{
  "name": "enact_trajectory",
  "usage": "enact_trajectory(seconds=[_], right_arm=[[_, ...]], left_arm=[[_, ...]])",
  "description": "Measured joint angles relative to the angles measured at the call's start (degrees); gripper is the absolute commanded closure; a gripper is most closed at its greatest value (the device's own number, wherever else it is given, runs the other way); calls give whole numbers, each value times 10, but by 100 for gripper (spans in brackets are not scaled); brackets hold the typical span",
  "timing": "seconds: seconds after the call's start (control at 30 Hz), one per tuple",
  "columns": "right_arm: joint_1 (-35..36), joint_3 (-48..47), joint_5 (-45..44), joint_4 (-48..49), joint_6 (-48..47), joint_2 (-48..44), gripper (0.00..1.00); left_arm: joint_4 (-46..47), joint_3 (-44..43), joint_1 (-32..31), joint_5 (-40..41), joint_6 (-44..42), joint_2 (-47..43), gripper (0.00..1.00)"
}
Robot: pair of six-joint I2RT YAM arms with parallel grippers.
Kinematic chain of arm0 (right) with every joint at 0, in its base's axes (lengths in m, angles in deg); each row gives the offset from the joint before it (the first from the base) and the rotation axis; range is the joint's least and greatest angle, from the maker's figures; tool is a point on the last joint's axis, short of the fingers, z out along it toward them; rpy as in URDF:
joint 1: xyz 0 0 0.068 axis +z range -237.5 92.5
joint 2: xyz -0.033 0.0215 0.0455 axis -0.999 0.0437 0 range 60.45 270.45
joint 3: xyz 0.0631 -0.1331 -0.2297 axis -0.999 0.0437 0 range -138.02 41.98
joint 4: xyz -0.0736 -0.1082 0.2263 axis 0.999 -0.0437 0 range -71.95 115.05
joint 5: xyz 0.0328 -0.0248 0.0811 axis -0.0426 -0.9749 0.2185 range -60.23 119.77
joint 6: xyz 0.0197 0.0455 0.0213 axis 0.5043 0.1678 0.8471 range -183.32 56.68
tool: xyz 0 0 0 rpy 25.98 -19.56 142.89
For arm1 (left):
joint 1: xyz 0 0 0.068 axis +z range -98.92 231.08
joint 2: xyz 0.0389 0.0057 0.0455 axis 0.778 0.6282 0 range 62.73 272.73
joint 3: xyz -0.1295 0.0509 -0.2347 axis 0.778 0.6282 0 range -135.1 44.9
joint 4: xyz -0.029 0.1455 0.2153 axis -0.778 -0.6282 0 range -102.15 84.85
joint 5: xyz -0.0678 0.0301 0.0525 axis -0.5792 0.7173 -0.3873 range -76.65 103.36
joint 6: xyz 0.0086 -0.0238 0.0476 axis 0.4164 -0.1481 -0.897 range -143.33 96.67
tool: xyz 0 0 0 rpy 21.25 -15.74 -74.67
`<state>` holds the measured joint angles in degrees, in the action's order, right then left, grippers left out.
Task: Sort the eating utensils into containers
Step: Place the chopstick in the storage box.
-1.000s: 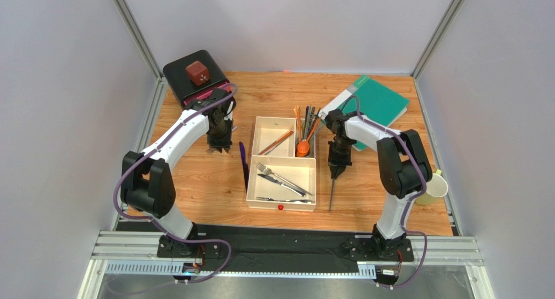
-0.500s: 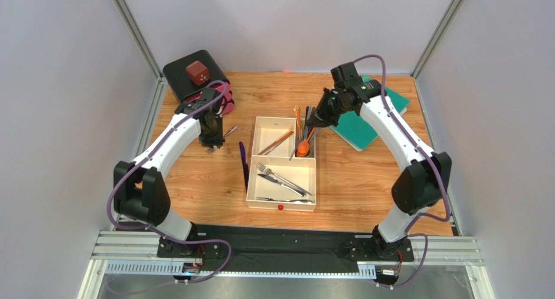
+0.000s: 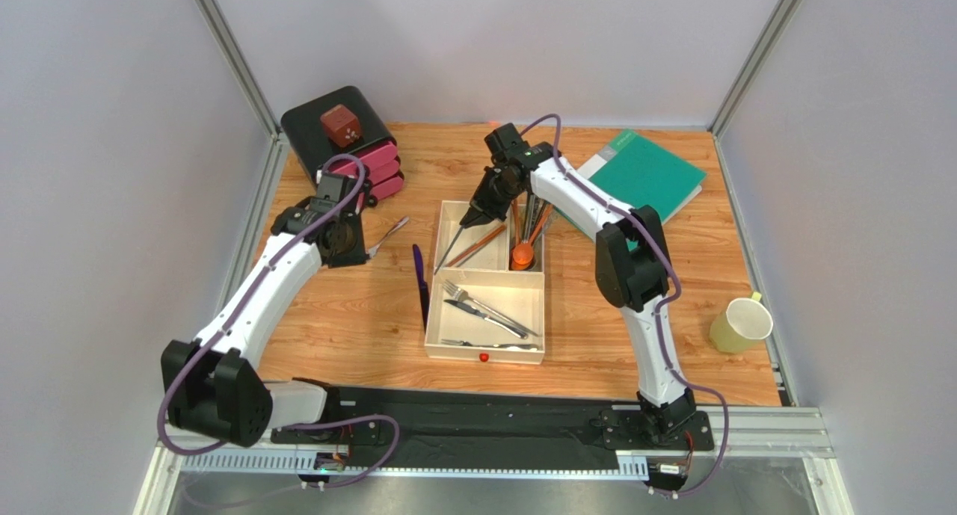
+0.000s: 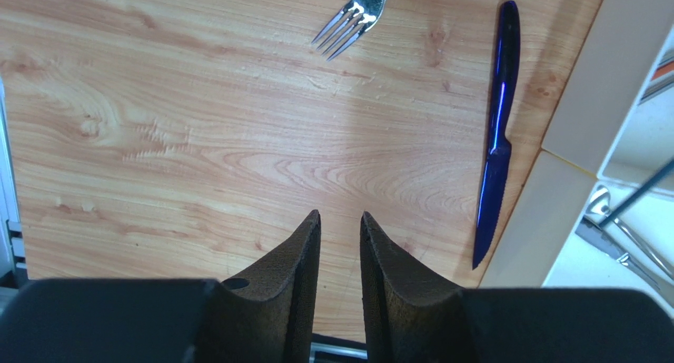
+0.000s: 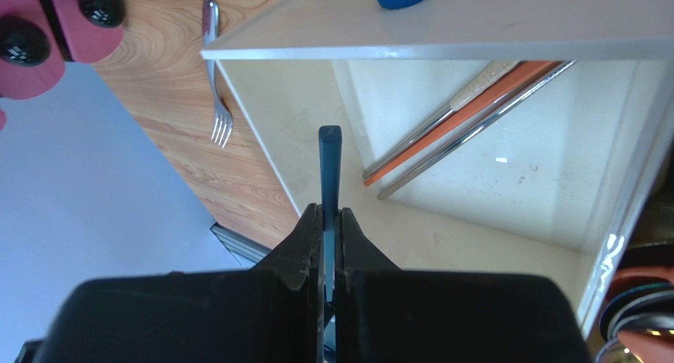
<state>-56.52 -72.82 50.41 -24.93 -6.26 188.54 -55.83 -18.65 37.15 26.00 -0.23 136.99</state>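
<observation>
Take the shallow cream-white square tray in the middle of the table as the marker. Its large near compartment holds silver metal forks and a table knife. Its far-left compartment holds slim orange and silver chopsticks. A slim dark utensil, pinched in the right gripper, slants above them. An orange spoon lies in the far-right compartment.

Just left of the tray lies a blue-purple metal knife, and further left a silver metal fork. Behind and to the left stands a black box with pink drawers, with a red-brown cube on top. Behind and to the right lies a flat teal book. Well to the right, nearer me, is a pale yellow cup.
</observation>
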Motion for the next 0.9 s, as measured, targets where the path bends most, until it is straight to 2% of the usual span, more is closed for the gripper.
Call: enact_trajectory(seconds=[0.23,0.67,0.9], right_arm=[[-2,9,-32,2,17,11,100],[-18,126,-83,15,116,-41,100],[-19,146,-105,41,163,-61,98]], left_arm=[[19,16,0,14,-5,-98,69],[26,15,1,17,-9,-70,71],[27,15,1,18,-11,-70,70]])
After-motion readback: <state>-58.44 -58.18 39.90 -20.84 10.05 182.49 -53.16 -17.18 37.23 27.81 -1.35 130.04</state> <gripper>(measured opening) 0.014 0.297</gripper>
